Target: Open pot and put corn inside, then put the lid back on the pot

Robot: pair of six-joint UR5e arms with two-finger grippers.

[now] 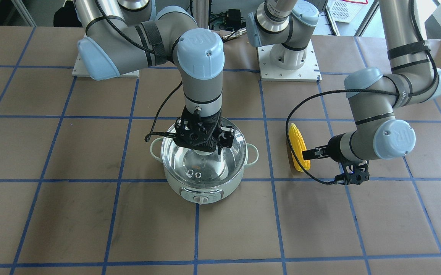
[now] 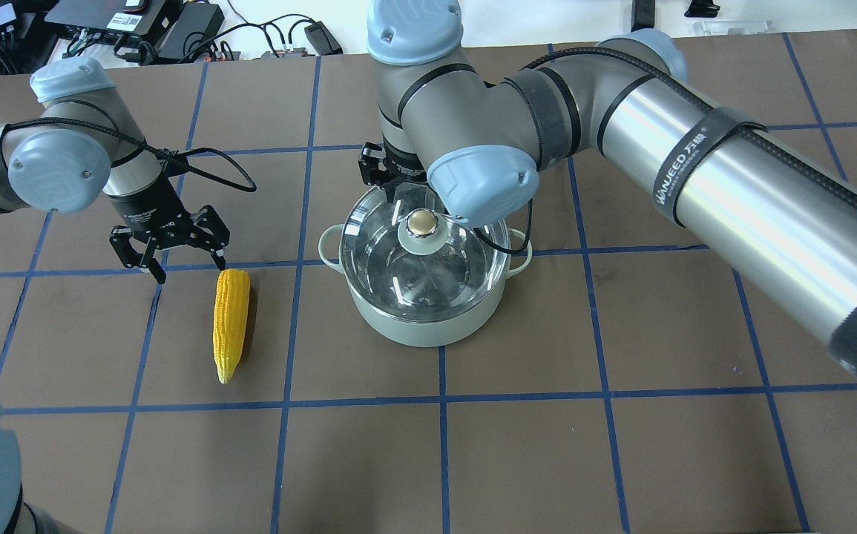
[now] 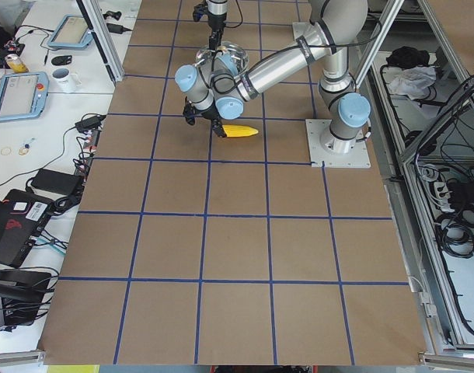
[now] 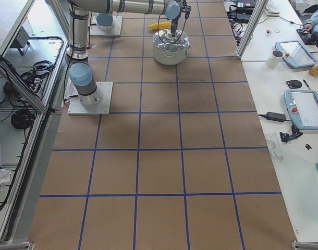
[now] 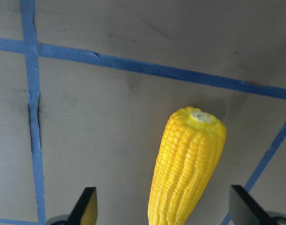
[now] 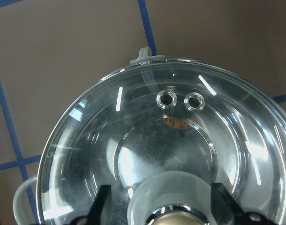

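The mint-green pot [image 2: 428, 326] stands mid-table with the glass lid [image 2: 413, 271] seated on it. My right gripper [image 6: 164, 206] hangs straight down over the lid. Its fingers [image 6: 103, 204] stand open on either side of the beige knob [image 2: 421, 222] with a gap to it. The yellow corn [image 2: 230, 322] lies flat on the table to the pot's left in the overhead view, pointed end towards the robot. My left gripper [image 2: 187, 267] is open just above the corn's blunt end [image 5: 199, 122], and the cob lies between its fingertips in the left wrist view.
The table is brown paper marked with a blue tape grid [image 2: 287, 334]. The two arm bases [image 1: 287, 61] stand at the robot's side of the table. The right arm's forearm [image 2: 732, 193] reaches across above the table's right half.
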